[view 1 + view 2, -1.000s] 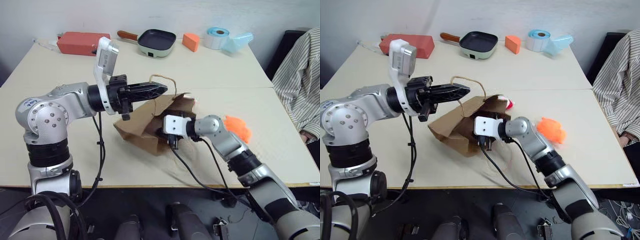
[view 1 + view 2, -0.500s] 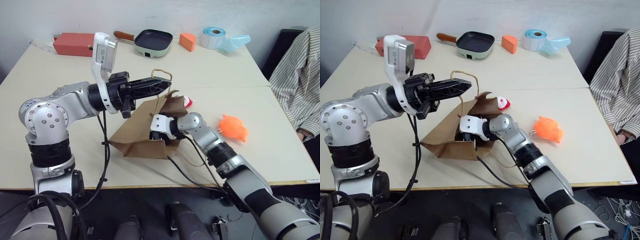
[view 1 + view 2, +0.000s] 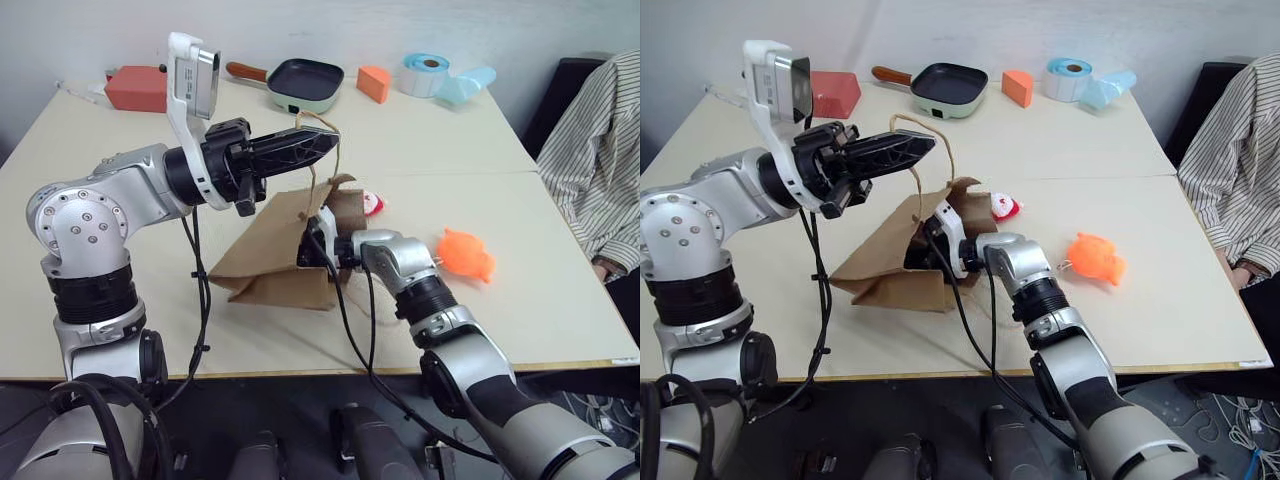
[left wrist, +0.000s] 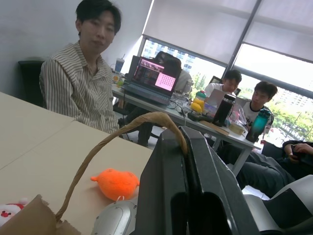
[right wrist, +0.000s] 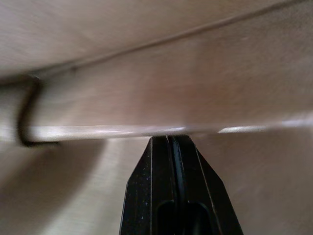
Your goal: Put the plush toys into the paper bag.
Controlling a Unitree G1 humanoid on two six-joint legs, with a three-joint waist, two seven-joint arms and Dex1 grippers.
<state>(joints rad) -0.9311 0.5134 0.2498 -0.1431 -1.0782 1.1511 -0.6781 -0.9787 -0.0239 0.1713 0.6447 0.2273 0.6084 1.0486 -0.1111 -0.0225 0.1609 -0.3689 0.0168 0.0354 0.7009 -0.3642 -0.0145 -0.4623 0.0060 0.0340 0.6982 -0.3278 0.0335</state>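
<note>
1. Brown paper bag lies tipped at the centre of my head view on the tabletop. My left fingers are clamped on its cord handle. The right arm reaches into its mouth.
2. Left wrist view: the orange plush lies centre-low and the red-and-white plush at lower left, both outside the bag.
3. Right wrist view: my right fingers are closed, empty, against brown paper.

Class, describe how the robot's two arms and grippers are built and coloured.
Both arms are silver-grey metal with black joint rings and loose black cables. The left gripper has long black tapered fingers and a white camera bracket above its wrist. The right gripper has matching black fingers.
</note>
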